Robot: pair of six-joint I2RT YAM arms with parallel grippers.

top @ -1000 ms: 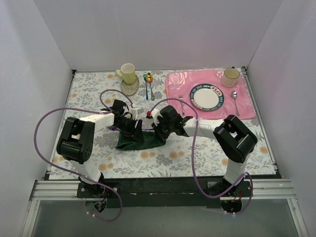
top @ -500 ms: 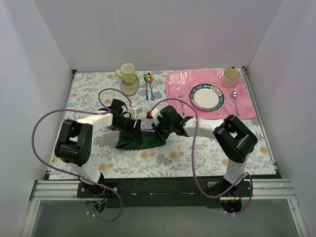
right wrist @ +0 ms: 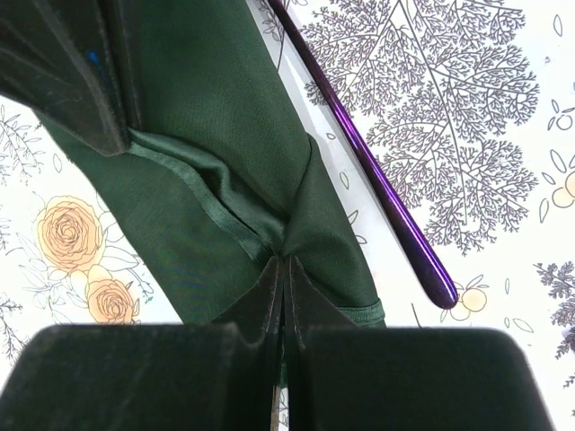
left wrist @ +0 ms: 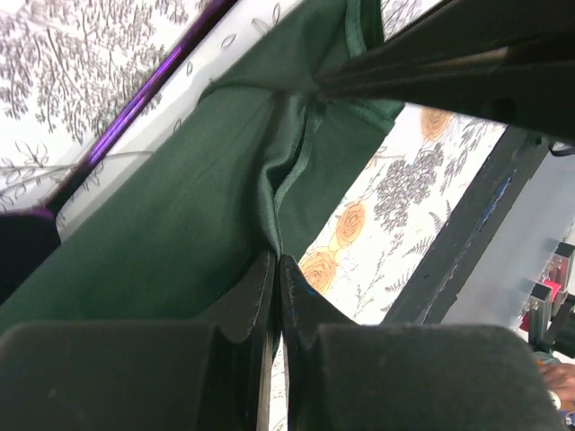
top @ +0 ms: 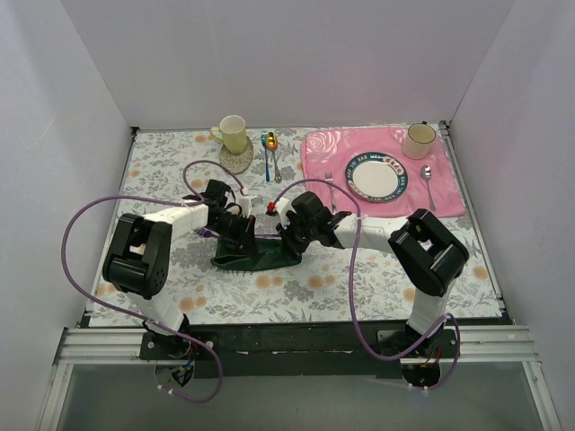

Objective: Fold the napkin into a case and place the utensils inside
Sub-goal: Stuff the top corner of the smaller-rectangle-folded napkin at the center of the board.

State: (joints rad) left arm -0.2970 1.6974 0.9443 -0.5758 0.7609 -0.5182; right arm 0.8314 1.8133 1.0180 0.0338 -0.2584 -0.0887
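Observation:
The dark green napkin (top: 256,260) lies folded into a narrow strip on the floral table, between the two arms. My left gripper (top: 241,241) is shut on a hemmed fold of the napkin (left wrist: 180,215). My right gripper (top: 286,242) is shut on another pinch of the napkin (right wrist: 225,171). A purple utensil handle (right wrist: 377,180) lies on the table just beside the cloth; it also shows in the left wrist view (left wrist: 135,103) and as a thin purple line in the top view (top: 266,235). Its head shows at the left end, and it is a fork.
A pink rose-patterned placemat (top: 323,162) at the back right holds a plate (top: 375,176), a cup (top: 419,140), a silver spoon (top: 429,184) and a silver fork (top: 331,193). A yellow mug (top: 234,133) on a coaster and blue and gold spoons (top: 269,153) are at the back.
The left gripper has just closed on the napkin; the right stays shut on it. The cloth's near edge has drawn in slightly and the strip looks narrower. The arms have barely shifted.

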